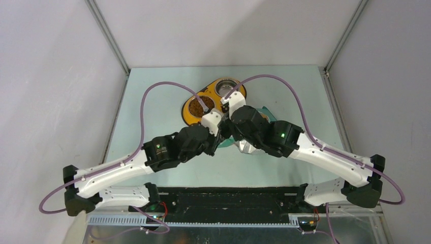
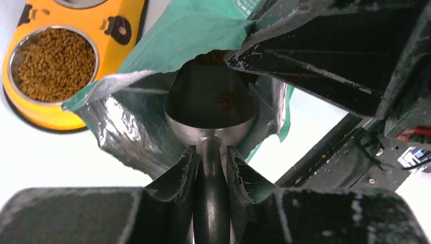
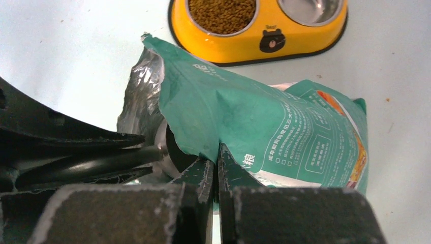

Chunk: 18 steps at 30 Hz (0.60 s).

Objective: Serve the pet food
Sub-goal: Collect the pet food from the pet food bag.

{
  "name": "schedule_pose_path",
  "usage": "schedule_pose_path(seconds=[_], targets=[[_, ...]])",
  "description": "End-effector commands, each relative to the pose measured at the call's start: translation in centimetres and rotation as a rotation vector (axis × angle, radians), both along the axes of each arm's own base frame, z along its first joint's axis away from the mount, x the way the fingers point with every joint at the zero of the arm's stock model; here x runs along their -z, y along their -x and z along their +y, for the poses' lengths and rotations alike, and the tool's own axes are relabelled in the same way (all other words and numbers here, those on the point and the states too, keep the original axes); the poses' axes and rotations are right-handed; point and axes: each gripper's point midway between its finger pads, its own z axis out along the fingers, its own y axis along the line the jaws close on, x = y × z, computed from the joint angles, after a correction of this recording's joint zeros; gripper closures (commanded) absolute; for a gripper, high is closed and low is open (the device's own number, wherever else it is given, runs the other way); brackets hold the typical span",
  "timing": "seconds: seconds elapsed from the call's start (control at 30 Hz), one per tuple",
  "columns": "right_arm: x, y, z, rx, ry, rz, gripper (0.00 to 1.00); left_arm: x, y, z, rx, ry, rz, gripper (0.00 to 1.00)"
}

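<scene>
Most of the pet food (image 2: pixel 53 63) you can see fills one side of the yellow feeder (image 3: pixel 223 48), a heap of small, dry, brown pellets close to the rim. A few more lie in the scoop (image 2: pixel 208 109), and a brown patch shows deeper inside the bag (image 3: pixel 264 127).

The scoop's cup sits in the bag's mouth, nearly bare, so I judge you are at the digging step, loading another serving. Your left end effector (image 2: pixel 211 168) has its fingers clamped on the scoop's slim handle, one pad on each side. Your right end effector (image 3: pixel 216 168) is pinched almost fully together on the bag's upper lip, lifting the mouth open.

The next move, as I read it, calls for driving the scoop deeper into the pellets, tipping it up to hold them, then drawing it out level toward the feeder, where the empty bowl (image 3: pixel 307 9) waits.

Hold the right pinch firm. The bag is limp film, teal and printed outside, crinkled silver foil inside, and would likely sag shut. The scoop is smooth, polished metal with a rounded cup, so the loose pellets will roll easily. The feeder is glossy, oval plastic, resting on the pale, smooth desk (image 3: pixel 66 61) just beyond the bag.
</scene>
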Motion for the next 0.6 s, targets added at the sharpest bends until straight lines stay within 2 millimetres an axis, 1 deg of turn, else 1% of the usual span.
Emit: schedule_pose_path(seconds=[0.0, 0.1, 0.13, 0.17, 0.2, 0.23, 0.27, 0.3, 0.4, 0.43, 0.47, 0.5, 0.53, 0.57], targets=[[-6.5, 1.0, 2.7, -0.054, -0.234, -0.105, 1.0, 1.7, -0.8, -4.5, 0.138, 0.043, 0.007, 1.0], [-6.5, 0.8, 2.4, -0.039, -0.231, -0.106, 1.0, 2.6, -1.8, -6.1, 0.156, -0.001, 0.009, 1.0], [-6.5, 0.8, 2.2, -0.03, -0.229, -0.109, 1.0, 2.2, -2.3, -6.6, 0.154, 0.009, 0.006, 1.0], [-6.6, 0.7, 2.1, -0.024, -0.23, -0.112, 1.0, 2.9, -2.8, -7.1, 0.157, 0.006, 0.021, 1.0], [-6.7, 0.5, 1.8, -0.01, -0.229, -0.119, 1.0, 2.7, -3.0, -7.5, 0.159, 0.015, 0.024, 1.0], [-6.6, 0.4, 1.7, -0.001, -0.225, -0.122, 1.0, 3.4, -3.4, -7.6, 0.15, 0.003, 0.042, 1.0], [-6.8, 0.3, 1.3, 0.014, -0.226, -0.13, 1.0, 3.5, -3.8, -8.0, 0.14, -0.003, 0.044, 1.0], [-6.8, 0.3, 1.1, 0.022, -0.228, -0.134, 1.0, 3.5, -4.2, -7.9, 0.127, -0.013, 0.038, 1.0], [-6.7, -0.2, 0.1, 0.068, -0.241, -0.149, 1.0, 3.4, -5.1, -8.7, 0.108, 0.0, 0.014, 1.0], [-7.0, -0.3, -0.4, 0.089, -0.257, -0.156, 1.0, 2.9, -5.5, -9.2, 0.1, 0.029, -0.003, 1.0], [-6.8, -0.6, -0.8, 0.106, -0.258, -0.157, 1.0, 3.1, -5.7, -9.2, 0.088, 0.037, -0.007, 1.0], [-7.0, -0.8, -1.5, 0.129, -0.269, -0.161, 1.0, 2.7, -5.9, -9.5, 0.082, 0.055, -0.015, 1.0], [-6.9, -0.9, -1.8, 0.138, -0.267, -0.158, 1.0, 2.4, -6.0, -9.6, 0.074, 0.077, -0.021, 1.0], [-7.0, -1.2, -2.4, 0.161, -0.272, -0.161, 1.0, 2.7, -5.9, -9.4, 0.07, 0.08, -0.019, 1.0]])
